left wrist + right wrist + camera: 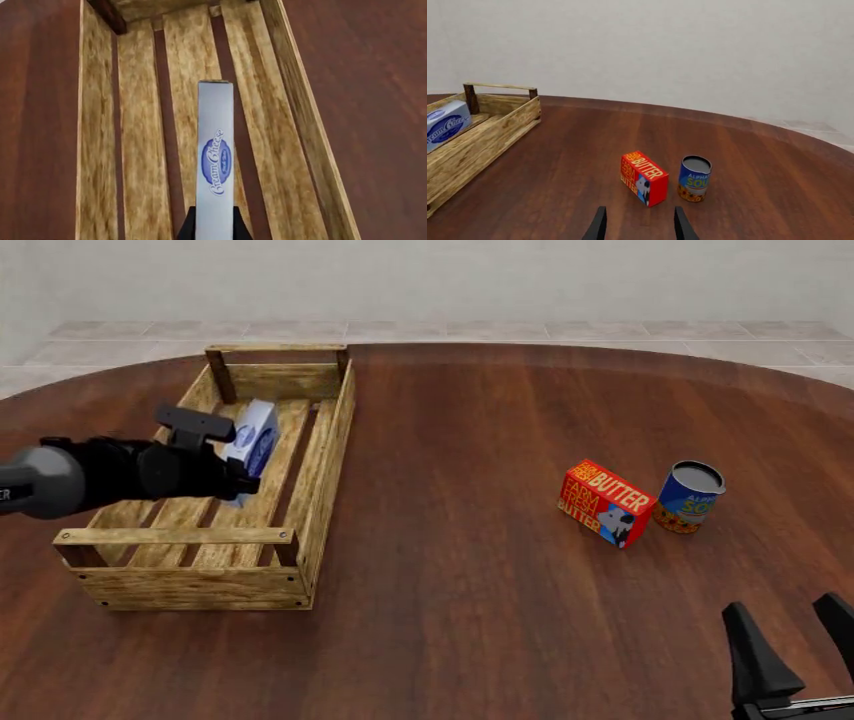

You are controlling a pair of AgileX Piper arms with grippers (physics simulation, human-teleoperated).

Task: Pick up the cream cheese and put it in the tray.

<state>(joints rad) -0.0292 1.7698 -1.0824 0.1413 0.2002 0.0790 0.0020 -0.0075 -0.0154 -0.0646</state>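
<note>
The cream cheese is a pale box with a blue oval logo, held on edge between the fingers of my left gripper, which is shut on it. In the front view the cream cheese sits inside the walls of the wooden slat tray, near its far half, with the left gripper reaching in from the left. Whether the box touches the tray floor I cannot tell. My right gripper stands open at the near right, holding nothing. The right wrist view shows the cream cheese in the tray too.
A red-orange butter box and a blue can stand side by side on the right of the brown round table. Both show ahead of the open right gripper in its wrist view: butter box, can.
</note>
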